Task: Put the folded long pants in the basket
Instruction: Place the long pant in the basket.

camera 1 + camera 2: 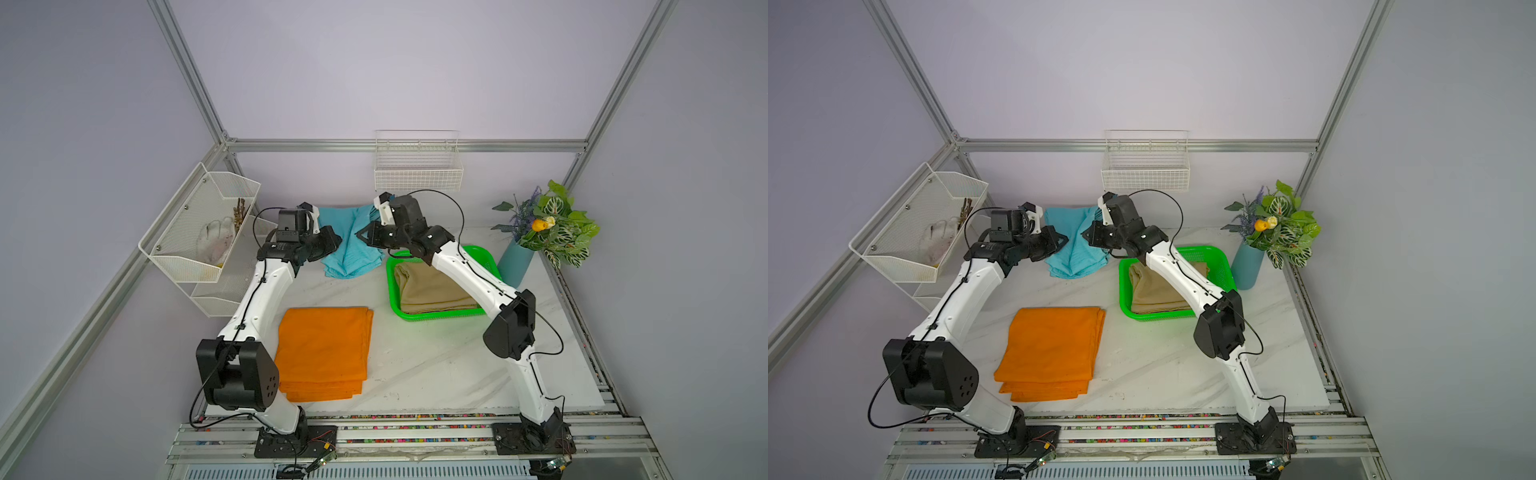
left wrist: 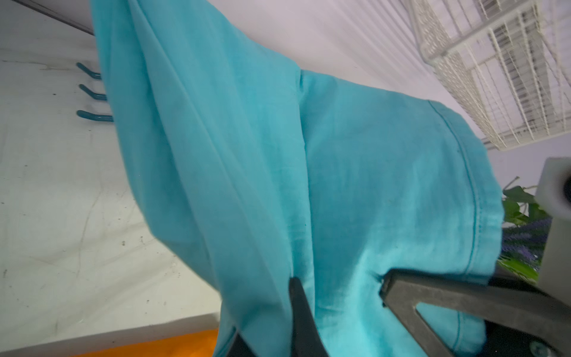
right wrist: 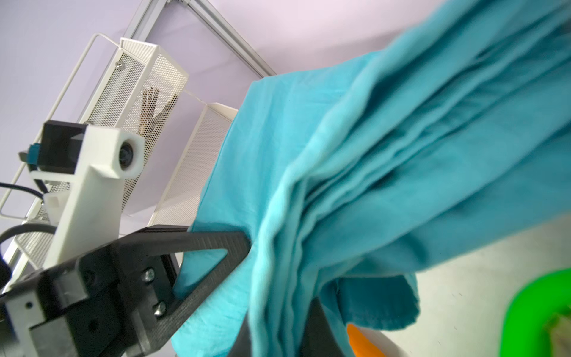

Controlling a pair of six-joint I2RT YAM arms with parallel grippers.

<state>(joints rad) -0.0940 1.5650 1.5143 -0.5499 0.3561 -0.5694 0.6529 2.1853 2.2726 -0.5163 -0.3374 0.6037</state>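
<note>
Left gripper (image 1: 335,242) and right gripper (image 1: 362,235) are each clamping tight on an edge of the blue pants (image 1: 353,253), which are hanging between them, sagging and coming unfolded, just beside the basket (image 1: 436,318) where the tan pants (image 1: 432,291) are lying. My worry is that the drooping cloth is going to catch the rim or slip a thin pinch, spilling half outside.

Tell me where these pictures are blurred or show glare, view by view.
Both top views: sharp, evenly lit, no glare. Left wrist view: white wire basket streaked by blur. Right wrist view: blue pants smeared close to the lens.
</note>
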